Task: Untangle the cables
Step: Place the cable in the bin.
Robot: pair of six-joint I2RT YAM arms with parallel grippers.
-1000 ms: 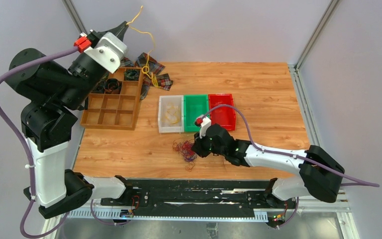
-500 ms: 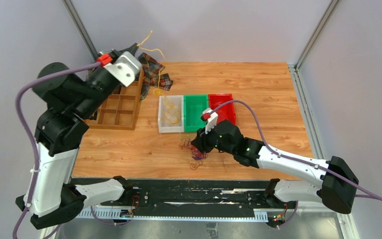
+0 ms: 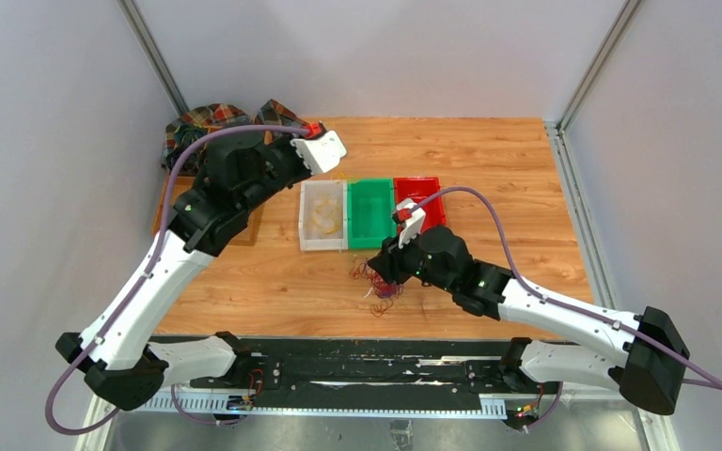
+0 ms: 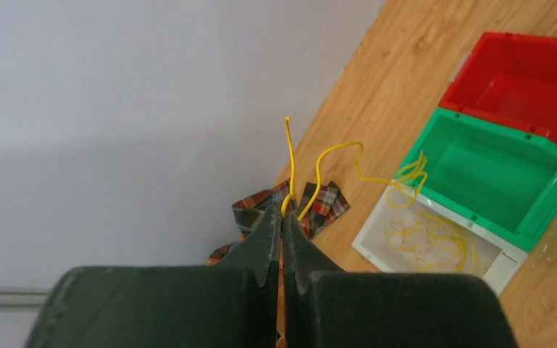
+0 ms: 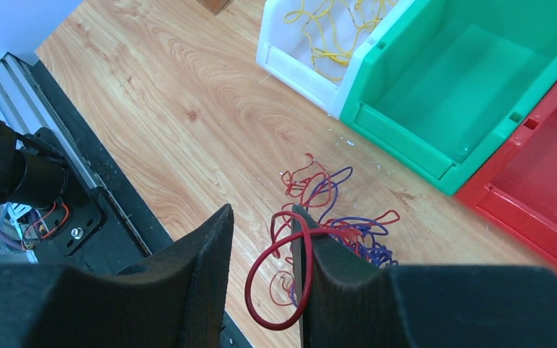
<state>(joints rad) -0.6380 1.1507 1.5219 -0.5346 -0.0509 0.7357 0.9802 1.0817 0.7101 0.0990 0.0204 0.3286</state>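
Worktop (image 3: 489,169): pale wood plank, walled on three sides.

Left arm (image 3: 150,291): reaches up and across to the far-left part of the worktop, over a brown compartment tray (image 3: 252,224) that it mostly hides.

Right arm (image 3: 545,305): stretched low from the near right corner toward the near middle.

Three bins side by side at the centre, touching: white bin (image 3: 306,221) on the left, green bin (image 3: 369,214) in the middle, red bin (image 3: 428,211) on the right. The white one holds loose yellow strands (image 4: 428,239).

Plaid cloth (image 3: 202,122): bunched at the far-left corner, behind the left arm.

Cables (image 3: 376,282): small loose clump of red and purple loops on the bare wood, just in front of the green bin and apart from it.

Left hand (image 4: 281,217): fingers pressed together, pinching one yellow wire (image 4: 333,156). One short end sticks up. The longer end arcs over to a tangle by the rim where the white and green bins meet. Cannot tell whether it touches the rim.

Right hand (image 5: 261,217): jaws partly apart, low over the near edge of the clump and clamping nothing. A red loop (image 5: 261,290) crosses the inner face of one finger and hangs down in the gap.
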